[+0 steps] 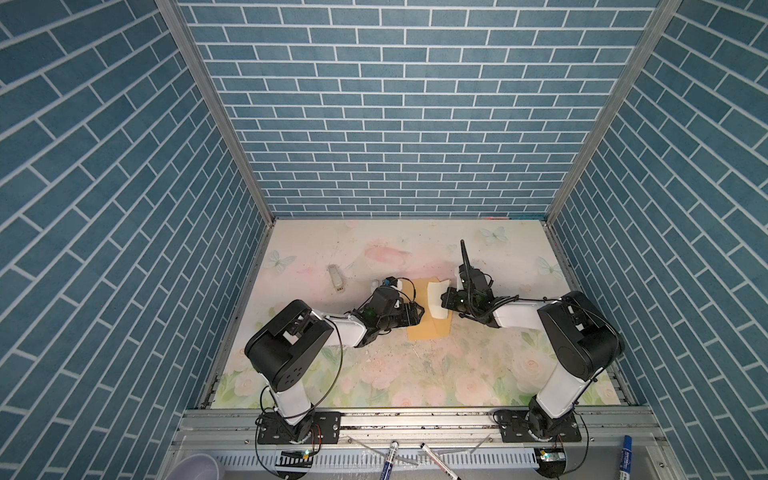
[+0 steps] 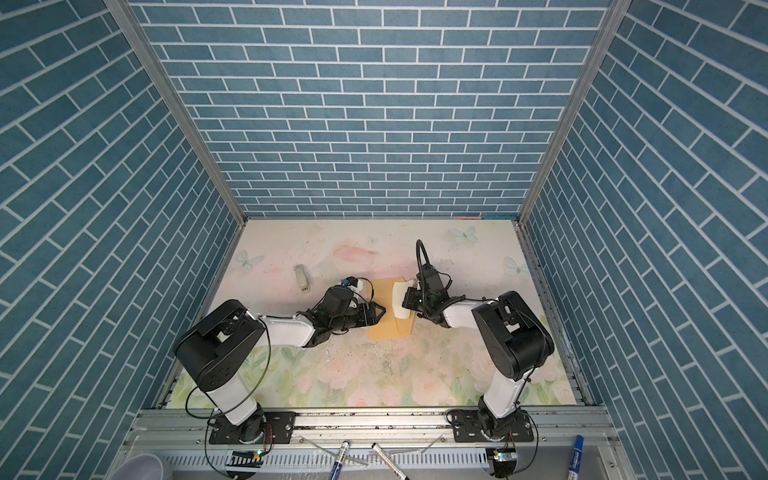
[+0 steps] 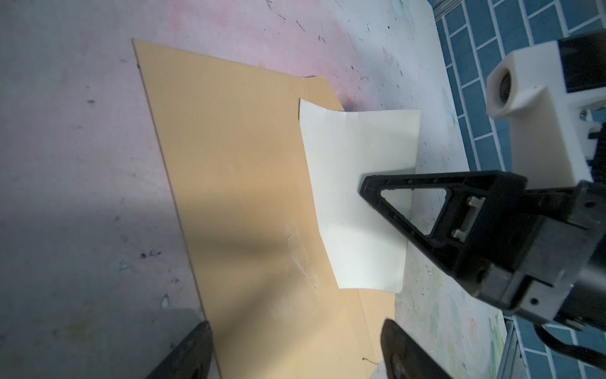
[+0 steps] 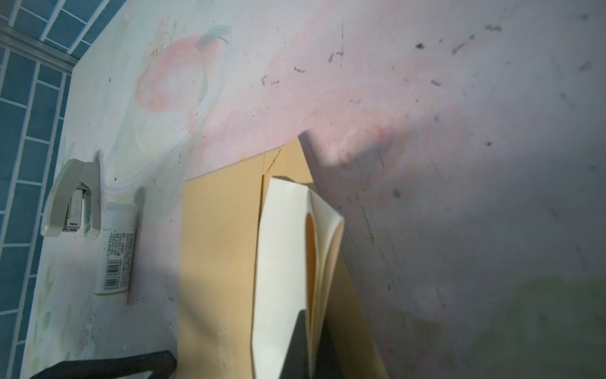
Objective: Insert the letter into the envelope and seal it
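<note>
Feeding the folded letter toward the envelope's mouth

Nearest the arms, the envelope (image 3: 229, 183) lies flat on the table (image 1: 415, 374), its flap open on the right. The left gripper (image 1: 419, 312) hovers spread at its left edge, grasping nothing. The right gripper (image 3: 369, 185) is clenched on the letter (image 3: 347, 157), held folded and on edge above the flap crease (whether its lower edge has entered the pocket, I cannot tell). Insertion looks begun, not finished; next, I judge, the left jaws should pin the pocket while the right slides the sheet in flat. The letter's splayed folds could snag. Farther off, a stapler (image 4: 70, 200) and glue stick (image 4: 116, 249) lie well clear
</note>
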You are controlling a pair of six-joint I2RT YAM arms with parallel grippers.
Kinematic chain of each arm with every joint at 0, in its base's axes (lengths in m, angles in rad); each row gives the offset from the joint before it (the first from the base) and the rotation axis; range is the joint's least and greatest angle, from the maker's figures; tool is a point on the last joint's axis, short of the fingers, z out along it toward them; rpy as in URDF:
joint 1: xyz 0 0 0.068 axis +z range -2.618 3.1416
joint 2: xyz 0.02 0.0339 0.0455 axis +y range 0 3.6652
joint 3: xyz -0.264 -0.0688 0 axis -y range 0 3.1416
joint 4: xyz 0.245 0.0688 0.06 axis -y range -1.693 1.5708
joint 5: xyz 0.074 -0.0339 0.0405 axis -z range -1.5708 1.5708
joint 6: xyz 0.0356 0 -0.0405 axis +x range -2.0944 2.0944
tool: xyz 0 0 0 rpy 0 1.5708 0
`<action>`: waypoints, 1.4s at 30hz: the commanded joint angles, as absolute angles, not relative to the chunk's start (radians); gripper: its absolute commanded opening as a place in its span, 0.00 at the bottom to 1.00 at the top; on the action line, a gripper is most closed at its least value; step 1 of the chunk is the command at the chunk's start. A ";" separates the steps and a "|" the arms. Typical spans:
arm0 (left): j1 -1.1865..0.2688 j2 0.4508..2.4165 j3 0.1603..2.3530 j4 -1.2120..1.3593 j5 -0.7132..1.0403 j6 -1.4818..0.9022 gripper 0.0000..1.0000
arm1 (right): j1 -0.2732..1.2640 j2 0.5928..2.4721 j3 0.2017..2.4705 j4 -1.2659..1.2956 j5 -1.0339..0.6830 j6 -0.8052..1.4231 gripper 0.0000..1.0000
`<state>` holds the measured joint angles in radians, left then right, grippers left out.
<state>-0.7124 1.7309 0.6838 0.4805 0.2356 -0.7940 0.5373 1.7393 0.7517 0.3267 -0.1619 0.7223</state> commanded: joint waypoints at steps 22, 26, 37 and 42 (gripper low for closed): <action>-0.717 1.770 0.694 0.458 0.247 -0.794 0.81 | 0.535 1.790 0.783 0.349 -0.229 0.764 0.00; -0.717 1.770 0.693 0.458 0.247 -0.793 0.81 | 0.535 1.796 0.788 0.350 -0.243 0.764 0.00; -0.716 1.776 0.693 0.462 0.247 -0.795 0.81 | 0.535 1.820 0.805 0.352 -0.282 0.762 0.00; -0.716 1.778 0.693 0.463 0.248 -0.796 0.81 | 0.534 1.831 0.813 0.352 -0.300 0.763 0.00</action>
